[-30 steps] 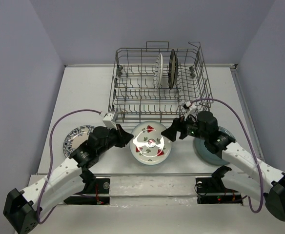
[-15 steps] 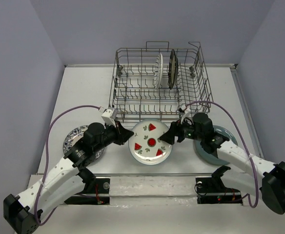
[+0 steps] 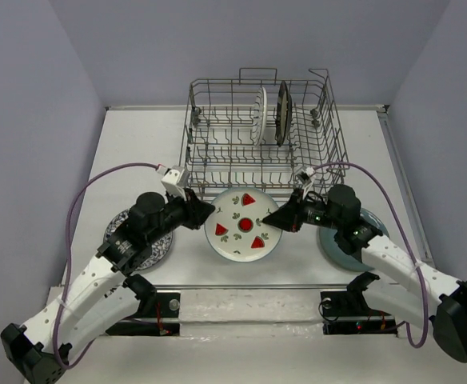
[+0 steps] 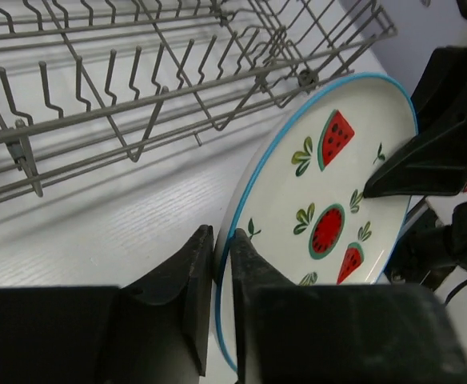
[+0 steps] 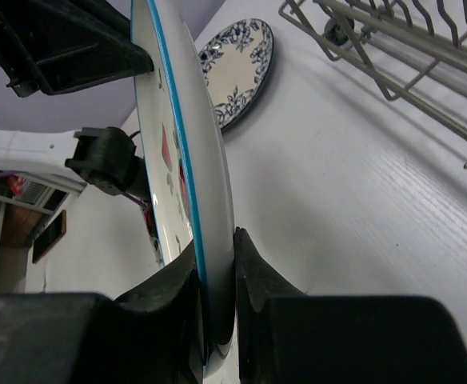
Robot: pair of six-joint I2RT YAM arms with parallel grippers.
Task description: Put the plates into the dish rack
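The white plate with red fruit motifs [image 3: 244, 226] hangs tilted just in front of the dish rack [image 3: 192, 152], held by both arms. My left gripper [image 3: 204, 211] is shut on its left rim, seen close in the left wrist view [image 4: 221, 256] with the plate's face [image 4: 329, 200] beyond. On the opposite rim my right gripper [image 3: 275, 222] is shut, its jaws [image 5: 217, 272] pinching the plate's edge [image 5: 205, 160]. Two plates stand upright in the rack, a white striped one [image 3: 259, 116] and a dark one [image 3: 282, 112].
A blue floral plate [image 3: 117, 224] lies flat on the table under the left arm, also in the right wrist view [image 5: 237, 72]. A teal-grey plate [image 3: 335, 246] lies under the right arm. The rack's wire side [image 4: 177, 88] is close behind the held plate.
My right gripper has closed on the fruit plate's right rim. The plate has tipped up with its face more toward the camera, and both arms have shifted slightly.
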